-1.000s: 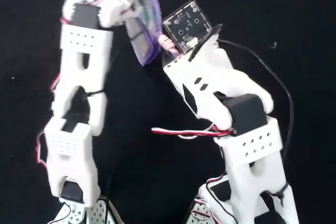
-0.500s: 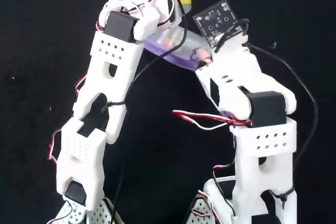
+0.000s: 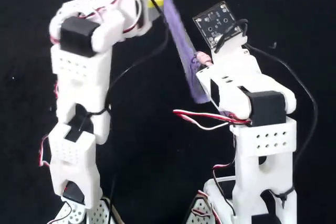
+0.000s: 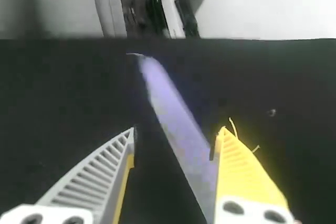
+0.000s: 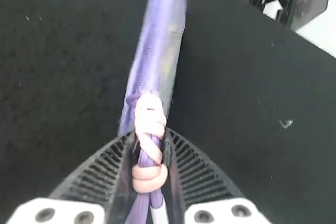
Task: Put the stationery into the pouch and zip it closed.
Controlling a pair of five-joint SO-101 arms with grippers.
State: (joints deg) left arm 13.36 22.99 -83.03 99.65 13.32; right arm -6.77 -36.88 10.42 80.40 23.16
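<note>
The purple pouch (image 3: 184, 45) hangs in the air as a taut slanting strip between the two arms, seen edge-on. My left gripper (image 3: 155, 3) is part open near its upper end at the back of the table. In the left wrist view the pouch (image 4: 173, 114) runs between the fingers of that gripper (image 4: 177, 134), lying against the yellow finger (image 4: 236, 166); the grey fingertip (image 4: 123, 148) stands off from it. My right gripper (image 3: 202, 62) is shut on the pink zipper pull (image 3: 200, 56) at the lower end. The right wrist view shows this gripper (image 5: 149, 141) pinching the pull (image 5: 148, 150) and the pouch (image 5: 160, 40). Whatever is inside the pouch is hidden.
A black cloth (image 3: 294, 30) covers the table, with a small speck (image 3: 273, 45) on it at the right. Red and white cables (image 3: 199, 121) loop out from the right arm. Behind the table's far edge (image 4: 262, 39) stand a wall and some equipment.
The left arm has swung to the left and drawn up. The pouch has gone from a sagging flat shape to a taut edge-on strip. The right arm has kept still over the last half second.
</note>
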